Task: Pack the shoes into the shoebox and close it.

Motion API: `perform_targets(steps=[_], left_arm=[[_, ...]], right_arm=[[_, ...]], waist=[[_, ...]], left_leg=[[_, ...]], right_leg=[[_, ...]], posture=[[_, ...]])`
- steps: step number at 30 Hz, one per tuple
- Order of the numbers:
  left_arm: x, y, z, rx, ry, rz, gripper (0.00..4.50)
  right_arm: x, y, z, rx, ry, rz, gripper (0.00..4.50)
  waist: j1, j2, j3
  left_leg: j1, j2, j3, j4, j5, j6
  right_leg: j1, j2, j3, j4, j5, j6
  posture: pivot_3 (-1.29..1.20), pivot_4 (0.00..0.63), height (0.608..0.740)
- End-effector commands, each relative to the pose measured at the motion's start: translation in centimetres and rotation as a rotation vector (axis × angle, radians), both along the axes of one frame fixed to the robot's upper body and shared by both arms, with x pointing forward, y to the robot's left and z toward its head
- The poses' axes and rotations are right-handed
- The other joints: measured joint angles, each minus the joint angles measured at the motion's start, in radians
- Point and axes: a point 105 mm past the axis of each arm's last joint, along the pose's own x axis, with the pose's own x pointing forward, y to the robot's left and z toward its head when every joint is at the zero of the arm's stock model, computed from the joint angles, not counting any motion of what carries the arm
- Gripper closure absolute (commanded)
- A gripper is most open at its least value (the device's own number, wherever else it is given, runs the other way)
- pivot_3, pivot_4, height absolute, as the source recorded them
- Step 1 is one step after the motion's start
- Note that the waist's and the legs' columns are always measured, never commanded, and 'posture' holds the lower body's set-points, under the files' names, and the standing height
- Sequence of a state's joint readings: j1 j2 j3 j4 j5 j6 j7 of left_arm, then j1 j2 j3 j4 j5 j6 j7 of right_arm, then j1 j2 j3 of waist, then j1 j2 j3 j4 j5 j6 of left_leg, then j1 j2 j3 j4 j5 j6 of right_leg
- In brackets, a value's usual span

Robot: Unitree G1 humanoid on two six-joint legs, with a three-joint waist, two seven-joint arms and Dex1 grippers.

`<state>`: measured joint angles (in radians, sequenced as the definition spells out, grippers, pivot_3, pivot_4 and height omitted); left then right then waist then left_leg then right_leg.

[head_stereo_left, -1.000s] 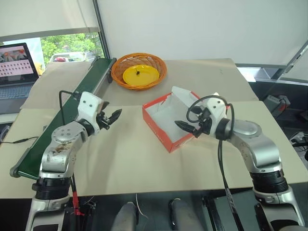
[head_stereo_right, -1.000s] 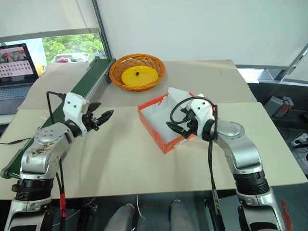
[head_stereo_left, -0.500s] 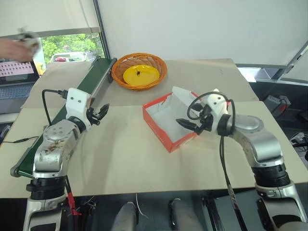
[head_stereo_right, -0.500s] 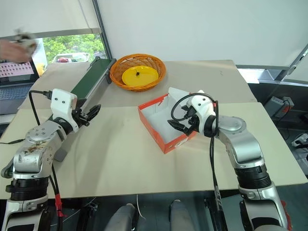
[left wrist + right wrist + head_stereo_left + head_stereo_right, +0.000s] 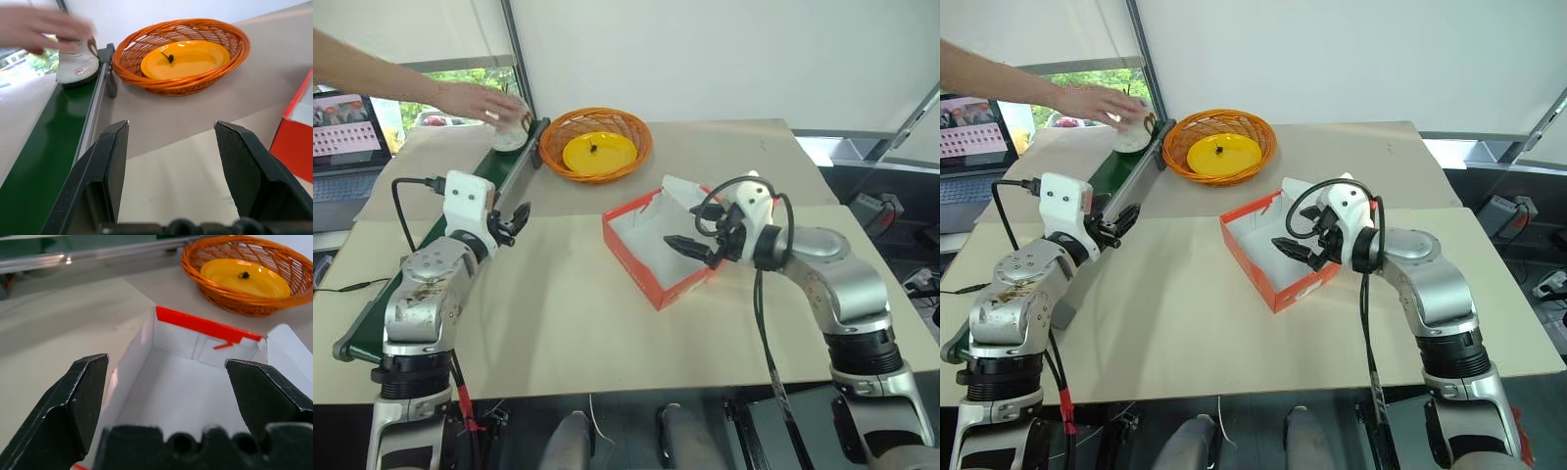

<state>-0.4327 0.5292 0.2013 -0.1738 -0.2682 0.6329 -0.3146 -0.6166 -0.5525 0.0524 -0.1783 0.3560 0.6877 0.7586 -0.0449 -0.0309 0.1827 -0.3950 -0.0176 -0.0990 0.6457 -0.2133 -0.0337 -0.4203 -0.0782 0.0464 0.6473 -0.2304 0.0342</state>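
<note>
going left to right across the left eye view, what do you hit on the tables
laptop → left gripper → orange wicker basket → shoebox → right gripper

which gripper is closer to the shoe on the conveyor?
Left. The left gripper sits beside the green belt, down the belt from the shoe under the person's hand; the right gripper hovers over the shoebox.

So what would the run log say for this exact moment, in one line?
shoebox: open, empty | shoe: person's hand setting it on green conveyor | left pincer: open, empty | right pincer: open over box
</note>
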Motion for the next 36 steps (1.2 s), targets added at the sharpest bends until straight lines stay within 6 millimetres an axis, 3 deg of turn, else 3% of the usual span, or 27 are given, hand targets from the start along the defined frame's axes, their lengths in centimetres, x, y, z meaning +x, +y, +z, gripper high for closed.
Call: perform_targets(steps=[1, 6, 17, 27, 36], left_arm=[[-0.1, 1.0, 1.7, 0.010, -0.055, 0.046, 1.56], [-0.6, 3.0, 2.2, 0.007, -0.078, 0.133, 1.56], [-0.4, 10.6, 1.7, -0.085, -0.045, 0.348, 1.56], [4.3, 11.0, 0.8, -0.075, 0.027, 0.240, 1.56], [5.7, 12.2, 0.3, -0.075, 0.052, 0.290, 1.56]], right_arm=[[-0.1, 0.8, 2.1, 0.025, -0.057, 0.051, 0.02], [-0.2, 2.0, 2.4, 0.025, -0.059, 0.099, 0.02], [-2.4, 4.6, 2.2, 0.044, -0.042, 0.228, 0.02], [-3.1, 4.8, 1.9, 0.056, -0.032, 0.207, 0.02], [-3.3, 3.2, 1.6, 0.042, -0.029, 0.125, 0.02]], waist=[[0.001, 0.000, 0.000], [0.002, 0.000, 0.000], [0.002, 0.000, 0.000], [0.007, -0.001, 0.000], [-0.001, -0.001, -0.001]], left_leg=[[0.000, 0.000, 0.000, 0.000, 0.000, 0.000], [0.000, 0.000, 0.000, 0.000, 0.000, 0.000], [0.000, 0.000, 0.000, 0.000, 0.000, 0.000], [-0.001, 0.000, -0.001, 0.000, 0.000, 0.000], [-0.003, 0.000, -0.002, 0.000, 0.000, 0.000]], right_leg=[[0.000, 0.000, 0.000, 0.000, 0.000, 0.000], [0.000, 0.000, 0.000, 0.000, 0.000, 0.000], [-0.001, 0.000, 0.000, 0.000, 0.000, 0.000], [-0.001, 0.000, -0.002, 0.000, 0.000, 0.000], [-0.003, -0.001, -0.003, 0.001, 0.000, 0.000]], posture=[[0.00, 0.150, 0.740], [0.00, 0.150, 0.740], [0.00, 0.150, 0.740], [0.00, 0.150, 0.740], [0.00, 0.150, 0.740]])
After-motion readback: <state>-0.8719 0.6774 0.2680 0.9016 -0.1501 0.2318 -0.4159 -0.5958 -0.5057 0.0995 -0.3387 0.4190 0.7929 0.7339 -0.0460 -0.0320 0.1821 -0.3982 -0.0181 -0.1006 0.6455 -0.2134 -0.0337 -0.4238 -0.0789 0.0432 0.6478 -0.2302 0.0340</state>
